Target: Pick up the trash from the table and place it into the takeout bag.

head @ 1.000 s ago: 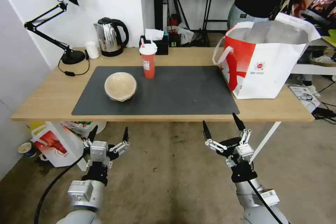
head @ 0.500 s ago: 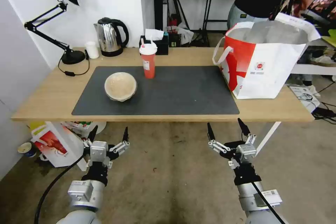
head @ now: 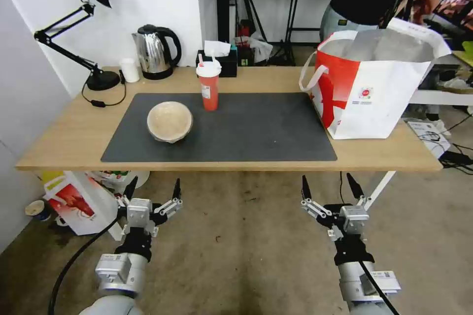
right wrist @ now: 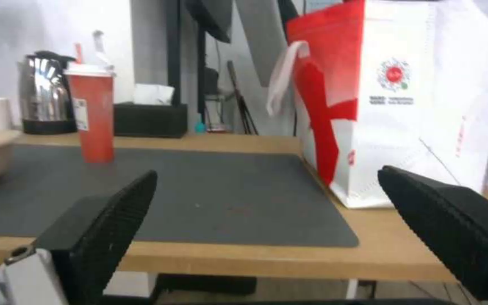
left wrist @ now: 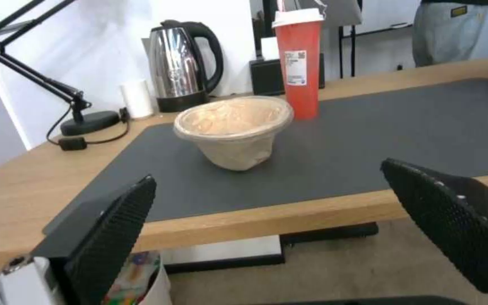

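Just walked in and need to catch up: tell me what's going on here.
Nothing is being held. The left gripper and right gripper both hang open in front of the table, a little above the height of its top. On the dark mat sit a beige bowl and a red lidded cup with a straw. The takeout bag stands open at the table's right end.

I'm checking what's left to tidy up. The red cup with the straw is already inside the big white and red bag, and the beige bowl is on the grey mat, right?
Not quite. In the head view the red cup is standing on the grey mat near the beige bowl, not inside the takeout bag. The bowl is on the mat.
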